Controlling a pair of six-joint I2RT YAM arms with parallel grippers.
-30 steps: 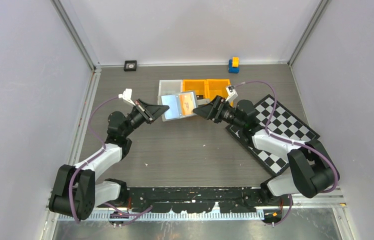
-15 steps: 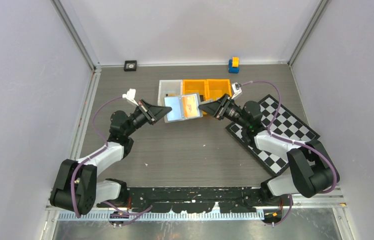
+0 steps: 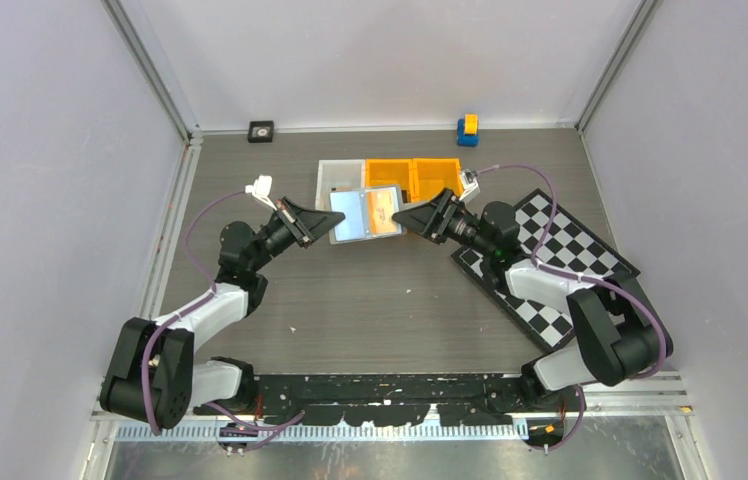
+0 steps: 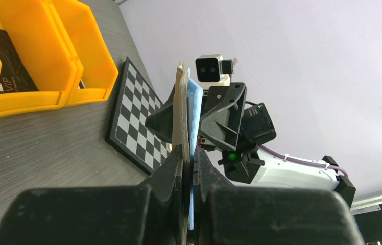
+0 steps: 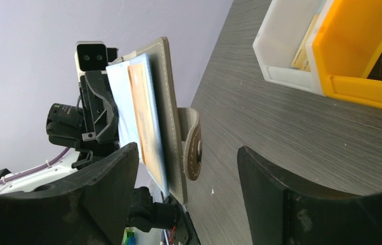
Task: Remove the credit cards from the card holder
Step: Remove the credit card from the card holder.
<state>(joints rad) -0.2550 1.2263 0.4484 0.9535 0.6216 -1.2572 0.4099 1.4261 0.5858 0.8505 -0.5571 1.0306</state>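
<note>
While the card holder [image 3: 350, 216] hangs open above the table [image 3: 350, 300], you see one orange card [image 3: 380, 207] in its pocket.
Left gripper [image 3: 322, 226] clamps its left edge to steady it; right gripper [image 3: 402, 218] is open, jaws straddling the card side, likely to pull it toward the bins [image 3: 412, 176].

Both arms are reaching inward, grippers facing.
Left gripper [image 3: 326, 223] is clamping the holder [image 3: 360, 215] (jaws tight); right gripper [image 3: 400, 218] is gaping open.

Matt card holder [image 5: 171, 102] w/ stitched edge; glossy plastic bins [image 5: 355, 92].
</note>
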